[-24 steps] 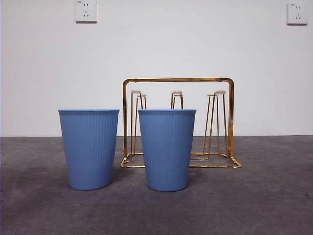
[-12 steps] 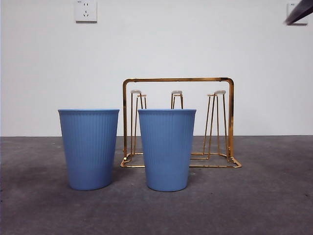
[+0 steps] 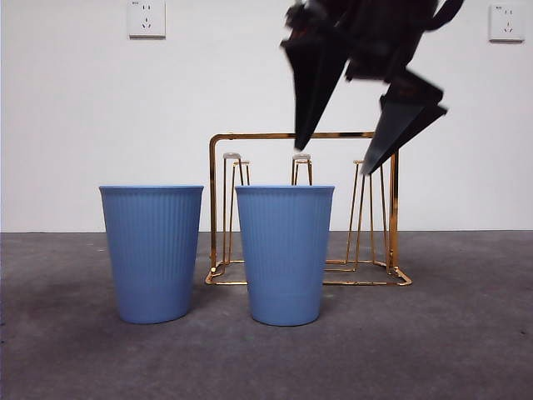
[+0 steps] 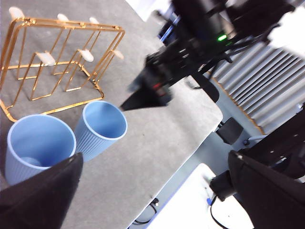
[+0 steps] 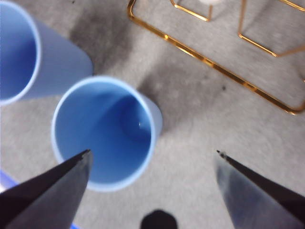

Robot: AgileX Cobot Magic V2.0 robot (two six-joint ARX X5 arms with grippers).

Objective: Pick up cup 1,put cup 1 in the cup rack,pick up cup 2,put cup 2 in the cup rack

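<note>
Two ribbed blue cups stand upright on the grey table, one on the left (image 3: 151,254) and one on the right (image 3: 284,254). The gold wire cup rack (image 3: 250,137) stands just behind them with nothing on it. My right gripper (image 3: 331,161) hangs open above the right cup, in front of the rack's top. In the right wrist view the gripper (image 5: 153,152) has one jaw tip over that cup's (image 5: 107,131) rim and the other over bare table. My left gripper (image 4: 155,157) is open and empty, high off to the side, looking down on both cups (image 4: 102,125) and the rack (image 4: 71,24).
A white wall with two sockets (image 3: 146,18) rises behind the table. The left wrist view shows the table's rounded edge (image 4: 209,102) with cables and equipment beyond it. The second cup (image 5: 24,52) stands close beside the one under my right gripper.
My right gripper has come down from the top right corner of the front view to above the right cup and the rack. The cups and rack have not moved.
</note>
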